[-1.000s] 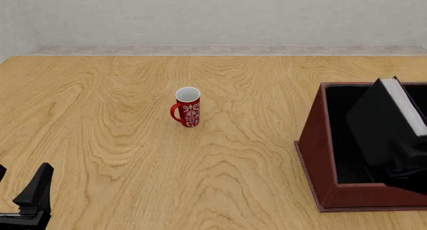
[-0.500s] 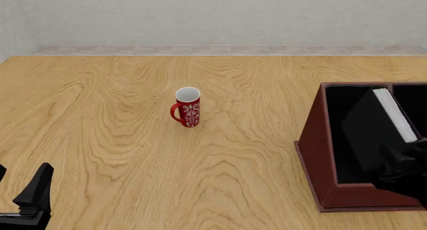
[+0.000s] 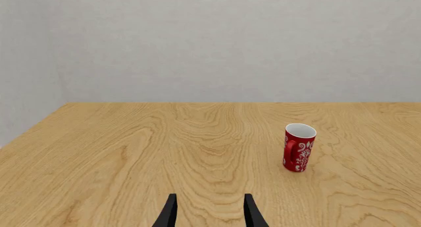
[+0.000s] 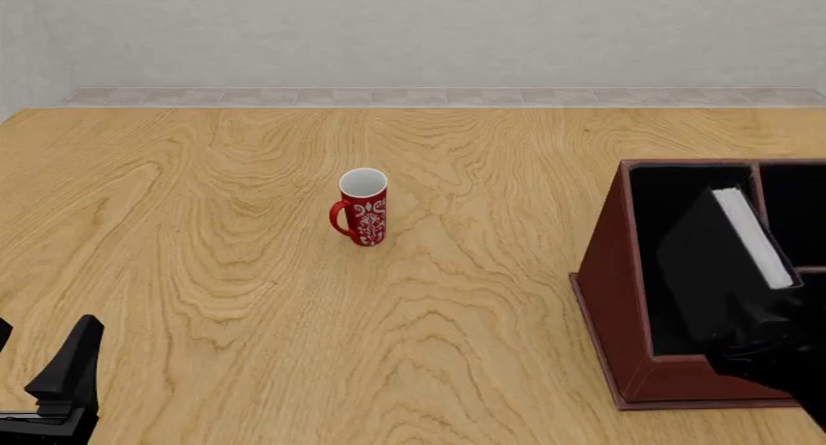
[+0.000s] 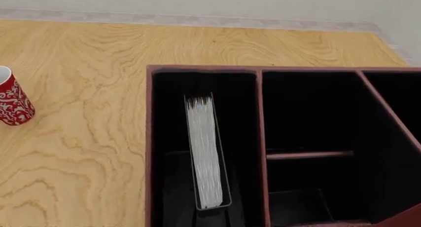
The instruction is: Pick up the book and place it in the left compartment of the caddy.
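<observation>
The black book (image 4: 707, 271) with white page edges (image 5: 207, 158) stands tilted inside the left compartment (image 5: 169, 138) of the red-brown caddy (image 4: 610, 290), its top still above the rim. My right gripper (image 4: 775, 353) is a dark mass at the book's near end and is shut on it; in the right wrist view its fingers barely show below the book. Far away at the near left table corner, my left gripper (image 4: 33, 366) is open and empty, its fingers (image 3: 169, 214) held apart above bare wood.
A red mug (image 4: 363, 208) with white patterning stands upright mid-table, well left of the caddy, and also shows as the mug (image 3: 299, 148) in the left wrist view. The caddy's smaller divided sections (image 5: 309, 113) lie right of the book's slot.
The book has sunk lower into the left compartment with the right gripper, its top still above the rim. The left arm and mug have not moved.
</observation>
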Motion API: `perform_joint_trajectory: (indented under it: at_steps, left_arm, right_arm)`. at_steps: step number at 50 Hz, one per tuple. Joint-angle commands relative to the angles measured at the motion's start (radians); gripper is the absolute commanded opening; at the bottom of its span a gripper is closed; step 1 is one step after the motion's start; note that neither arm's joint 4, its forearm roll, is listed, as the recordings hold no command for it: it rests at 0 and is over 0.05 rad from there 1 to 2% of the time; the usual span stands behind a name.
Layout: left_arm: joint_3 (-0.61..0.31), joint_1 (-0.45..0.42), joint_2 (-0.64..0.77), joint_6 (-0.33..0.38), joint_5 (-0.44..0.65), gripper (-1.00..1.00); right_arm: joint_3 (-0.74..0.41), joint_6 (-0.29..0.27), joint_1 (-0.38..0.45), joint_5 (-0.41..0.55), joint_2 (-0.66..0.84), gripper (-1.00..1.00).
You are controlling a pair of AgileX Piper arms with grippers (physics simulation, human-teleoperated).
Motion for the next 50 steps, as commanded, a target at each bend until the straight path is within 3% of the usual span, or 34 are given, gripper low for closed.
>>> perform_joint_trajectory:
  at_steps: [1,50]
  left_arm:
    - [0.0,-0.004,0.001,0.001,-0.004,1.0]
    - [0.0,-0.004,0.001,0.001,-0.003,1.0]
  right_arm:
    - [0.004,0.027,-0.001,-0.048,0.033,-1.0]
    - [0.031,0.028,-0.005,-0.22,0.215,-1.0]
